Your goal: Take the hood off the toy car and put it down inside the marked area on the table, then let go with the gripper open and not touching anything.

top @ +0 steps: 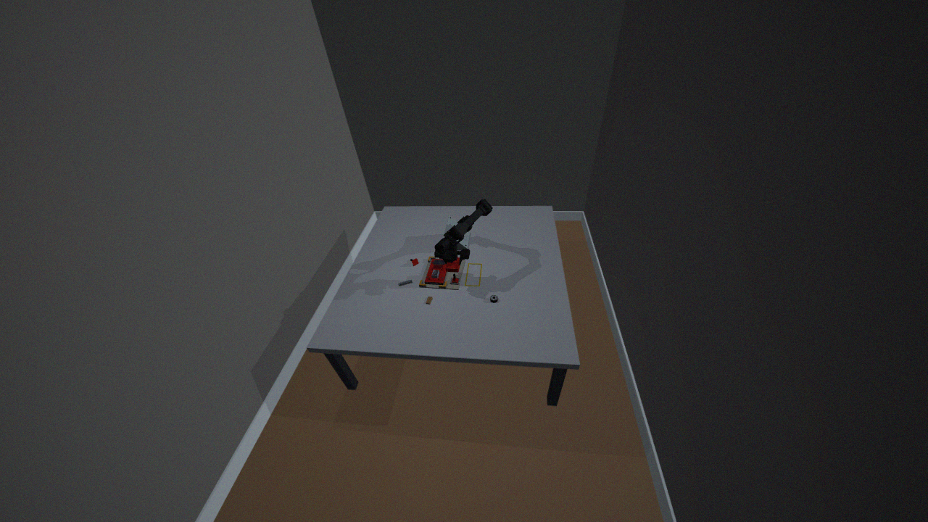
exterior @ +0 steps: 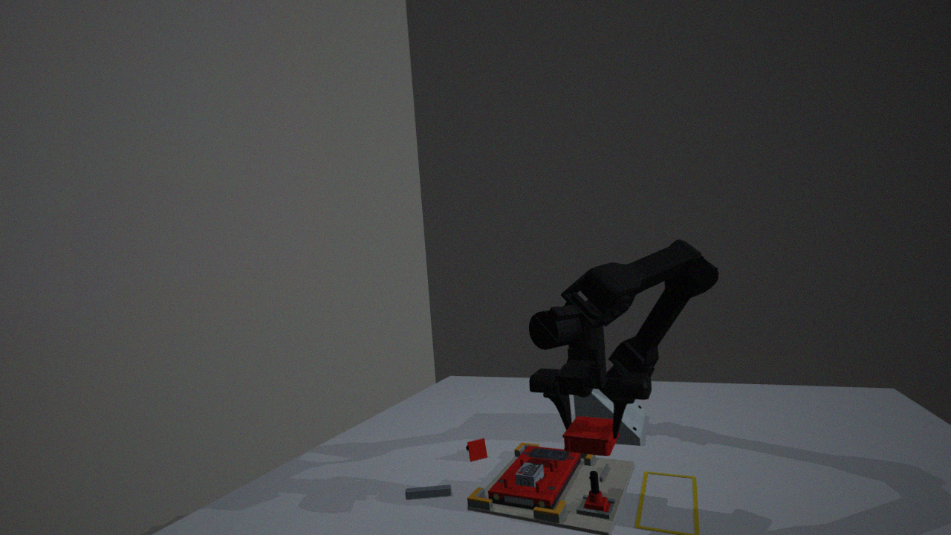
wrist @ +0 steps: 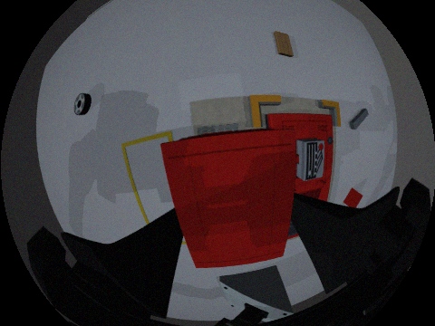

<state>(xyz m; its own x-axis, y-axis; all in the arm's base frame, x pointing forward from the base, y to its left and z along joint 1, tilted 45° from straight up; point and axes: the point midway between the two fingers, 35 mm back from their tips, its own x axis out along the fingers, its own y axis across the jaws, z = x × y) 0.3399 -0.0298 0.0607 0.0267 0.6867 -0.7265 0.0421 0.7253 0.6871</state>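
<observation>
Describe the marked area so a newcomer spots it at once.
On the big table, find the beige board that carries the red toy car. Just beside it, on the side away from the small loose red piece, is the marked area: a thin yellow outline, flat, unlike its solid neighbours.

No lettering, brand or number could be read anywhere, from upper left to lower right. No signs were legible either.
</observation>
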